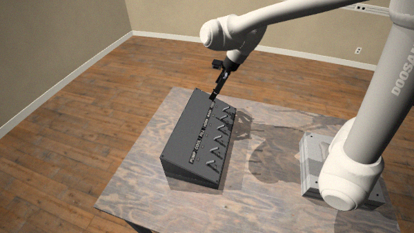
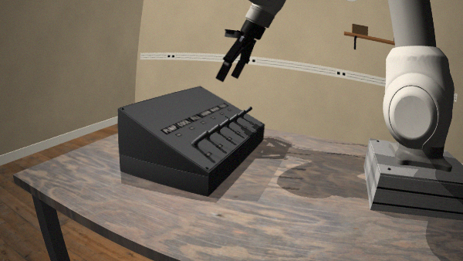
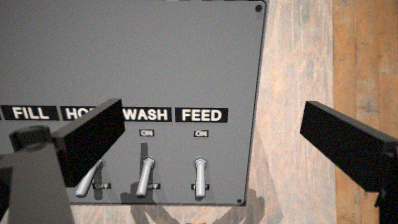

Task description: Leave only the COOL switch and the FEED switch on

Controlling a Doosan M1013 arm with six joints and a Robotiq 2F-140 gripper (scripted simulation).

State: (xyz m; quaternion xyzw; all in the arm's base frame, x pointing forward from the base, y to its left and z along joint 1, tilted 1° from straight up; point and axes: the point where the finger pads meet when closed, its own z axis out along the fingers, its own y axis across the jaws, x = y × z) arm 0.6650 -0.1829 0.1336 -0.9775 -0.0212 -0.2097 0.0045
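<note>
The dark grey console (image 1: pixel 186 127) (image 2: pixel 170 108) (image 3: pixel 150 50) stands on the wooden table (image 1: pixel 165 210) (image 2: pixel 270 232), with a row of labelled lever switches along its sloped face. In the wrist view the FEED lever (image 3: pixel 200 177) and the WASH lever (image 3: pixel 145 176) both lean toward their OFF marks. The HORN lever (image 3: pixel 89 181) is partly hidden behind my left finger. The COOL label (image 1: pixel 197 145) (image 2: pixel 184 124) sits near the other end; I cannot tell how its lever stands. My gripper (image 1: pixel 212 96) (image 2: pixel 228 75) (image 3: pixel 212 116) is open and empty, hanging above the FEED end.
The robot's base block (image 1: pixel 308 165) (image 2: pixel 409 185) stands at the table's right side. The table's right edge lies close beside the console's FEED end in the wrist view. A small shelf (image 2: pixel 368 36) hangs on the back wall.
</note>
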